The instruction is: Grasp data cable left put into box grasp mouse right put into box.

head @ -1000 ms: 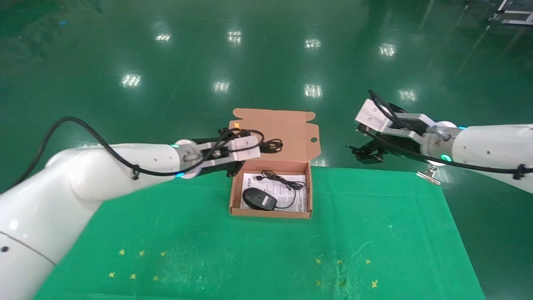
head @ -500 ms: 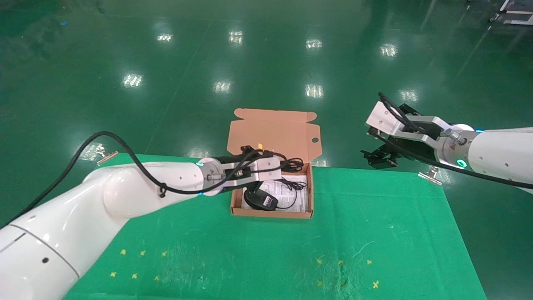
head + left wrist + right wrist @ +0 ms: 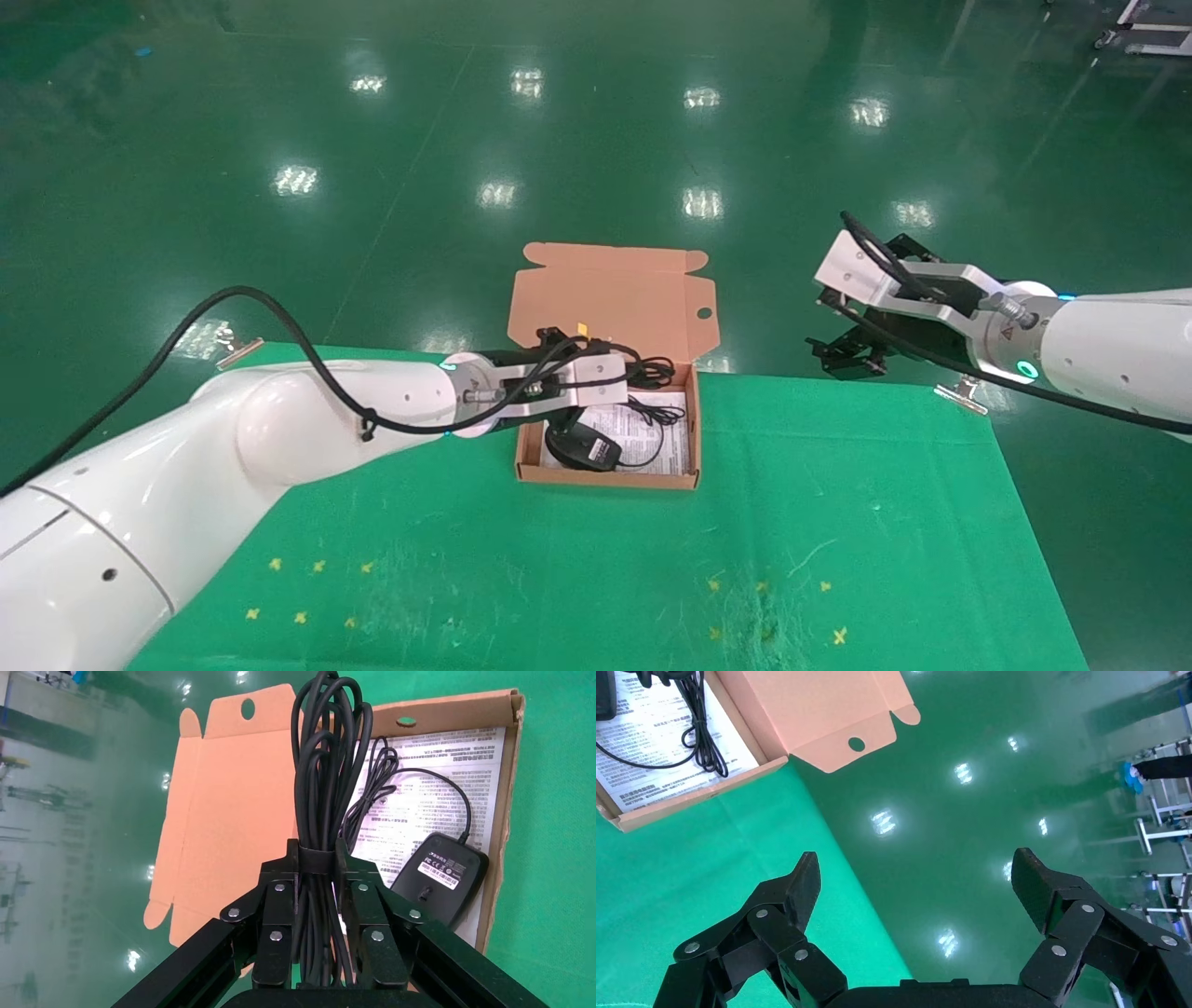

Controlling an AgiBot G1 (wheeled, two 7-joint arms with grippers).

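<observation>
Head view: the left claw [image 3: 622,373] hangs over the far left part of the box [image 3: 605,479], which sits on the green tabletop [image 3: 838,522] with the mouse [image 3: 584,446] inside.

Left wrist view: its fingers [image 3: 351,881] pinch the data cable [image 3: 328,776] at the strap.

Right wrist view: the right claw [image 3: 916,874] gapes wide and empty beyond the tabletop's far right edge.

Green cloth-covered table [image 3: 838,522] with yellow cross marks [image 3: 307,590], the open box [image 3: 605,480] on it.
</observation>
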